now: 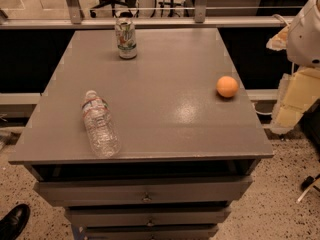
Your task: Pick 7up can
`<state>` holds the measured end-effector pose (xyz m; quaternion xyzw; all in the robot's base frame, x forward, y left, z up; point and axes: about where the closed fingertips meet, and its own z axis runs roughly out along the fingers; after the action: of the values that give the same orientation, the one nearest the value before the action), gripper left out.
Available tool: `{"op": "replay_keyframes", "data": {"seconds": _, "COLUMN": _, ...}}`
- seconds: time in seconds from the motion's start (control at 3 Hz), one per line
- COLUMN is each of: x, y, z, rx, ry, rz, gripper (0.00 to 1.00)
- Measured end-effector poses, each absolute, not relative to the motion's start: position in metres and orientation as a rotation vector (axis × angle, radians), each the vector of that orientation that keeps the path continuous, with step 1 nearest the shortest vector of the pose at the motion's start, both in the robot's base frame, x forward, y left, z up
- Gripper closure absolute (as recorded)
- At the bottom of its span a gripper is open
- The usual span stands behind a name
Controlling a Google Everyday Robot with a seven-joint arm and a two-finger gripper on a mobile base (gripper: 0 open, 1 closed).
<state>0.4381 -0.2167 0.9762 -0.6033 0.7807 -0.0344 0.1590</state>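
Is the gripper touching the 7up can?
Apart. The camera view shows the gripper at the picture's right edge, off the table, far from the 7up can at the back.

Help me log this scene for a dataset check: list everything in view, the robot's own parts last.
Small cylindrical metal 7up can: one, white and green with a silver top, upright at the tabletop's far edge, left of centre.
Clear plastic water bottle: one, clear with a red-banded label, lying on its side, near left.
Round orange fruit: one, orange, on the right side of the tabletop.
Grey drawer cabinet: one, grey, centre, bearing all three.
Black shoe: one, black, on the floor at bottom left.
Robot arm: one, white, upper right edge.
Gripper: one, cream-yellow, right edge, beyond the cabinet, touching nothing on it.
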Motion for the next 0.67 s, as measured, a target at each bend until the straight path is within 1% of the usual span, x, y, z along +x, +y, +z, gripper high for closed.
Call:
{"op": "replay_keyframes", "data": {"seconds": 0.33, "x": 0.438, "y": -0.217, "z": 0.976, "rx": -1.725, "ry": 2.232, "rz": -0.099, "gripper": 0.00}}
{"op": "replay_keyframes", "data": {"seconds": 0.67, "x": 0.469, "y": -0.201, "z": 0.970, "rx": -1.694, "ry": 2.170, "rz": -0.088, "gripper": 0.00}}
